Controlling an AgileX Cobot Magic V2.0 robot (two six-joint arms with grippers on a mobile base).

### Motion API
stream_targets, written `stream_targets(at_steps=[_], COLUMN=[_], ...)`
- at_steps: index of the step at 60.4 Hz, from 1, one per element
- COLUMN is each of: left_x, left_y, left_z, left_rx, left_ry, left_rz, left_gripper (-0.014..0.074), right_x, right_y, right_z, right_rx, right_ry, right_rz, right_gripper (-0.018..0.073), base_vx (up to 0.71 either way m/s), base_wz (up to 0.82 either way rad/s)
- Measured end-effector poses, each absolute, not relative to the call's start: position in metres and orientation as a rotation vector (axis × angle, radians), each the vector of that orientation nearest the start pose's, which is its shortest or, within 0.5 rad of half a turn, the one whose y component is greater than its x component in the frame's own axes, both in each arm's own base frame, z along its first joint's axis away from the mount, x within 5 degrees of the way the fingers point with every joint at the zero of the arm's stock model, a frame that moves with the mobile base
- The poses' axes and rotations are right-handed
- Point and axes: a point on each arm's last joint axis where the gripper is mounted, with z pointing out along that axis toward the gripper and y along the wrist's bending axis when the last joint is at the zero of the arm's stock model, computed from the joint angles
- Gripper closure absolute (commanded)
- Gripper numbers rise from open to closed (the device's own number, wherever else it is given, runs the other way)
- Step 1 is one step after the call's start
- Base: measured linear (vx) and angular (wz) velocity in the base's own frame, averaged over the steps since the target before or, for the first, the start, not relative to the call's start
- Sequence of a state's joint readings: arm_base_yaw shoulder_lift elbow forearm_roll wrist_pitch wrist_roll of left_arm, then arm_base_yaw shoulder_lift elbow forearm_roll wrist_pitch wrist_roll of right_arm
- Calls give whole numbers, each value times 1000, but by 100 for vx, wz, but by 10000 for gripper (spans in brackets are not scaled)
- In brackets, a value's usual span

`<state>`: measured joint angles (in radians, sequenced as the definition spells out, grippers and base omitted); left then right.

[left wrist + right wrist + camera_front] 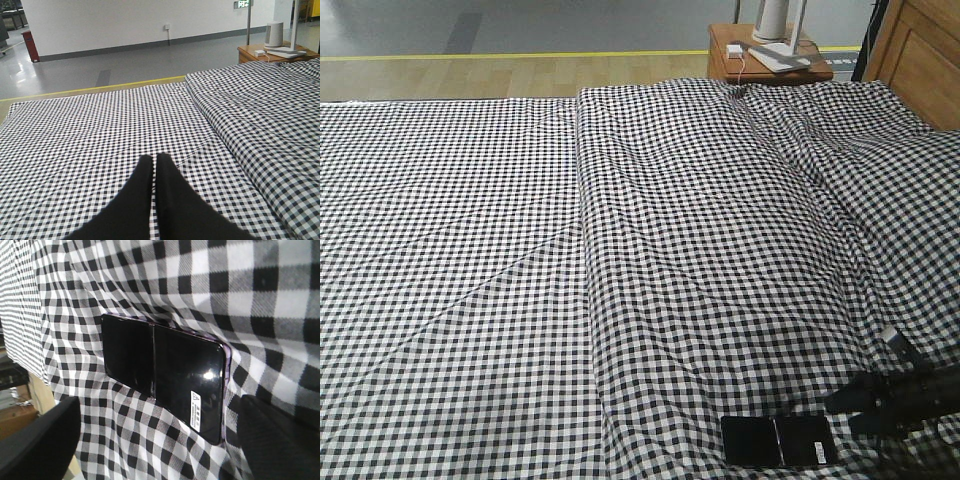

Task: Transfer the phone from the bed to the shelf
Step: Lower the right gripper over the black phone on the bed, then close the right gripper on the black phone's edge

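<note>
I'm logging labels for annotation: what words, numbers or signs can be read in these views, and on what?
White sticker on the phone: small print and a code, too small to read.
Green lit sign at the top edge of the left wrist view: blurred and cut off, not readable.
No other text shows in any view.
</note>
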<state>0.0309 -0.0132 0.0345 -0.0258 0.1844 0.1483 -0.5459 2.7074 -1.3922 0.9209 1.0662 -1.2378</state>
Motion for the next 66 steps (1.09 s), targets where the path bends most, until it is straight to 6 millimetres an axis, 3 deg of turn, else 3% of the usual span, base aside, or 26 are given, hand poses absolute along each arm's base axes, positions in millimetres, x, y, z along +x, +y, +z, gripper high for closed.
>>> stream_targets(at_steps=[39, 66], left_x=[56, 56], left_y=[1, 1], left_z=[185, 185], left_rx=[81, 81], left_ry=[1688, 1688], left_rz=[111, 111], left_gripper=[595, 595], right_x=[319, 314], right_y=[-112, -105], right_z=[-119, -128], right_rx=[260, 284], right_ry=[2692, 2632], right_rz=[1427, 1512], right_gripper=[-35, -35], base_vx=[0, 0], base_wz=[0, 0])
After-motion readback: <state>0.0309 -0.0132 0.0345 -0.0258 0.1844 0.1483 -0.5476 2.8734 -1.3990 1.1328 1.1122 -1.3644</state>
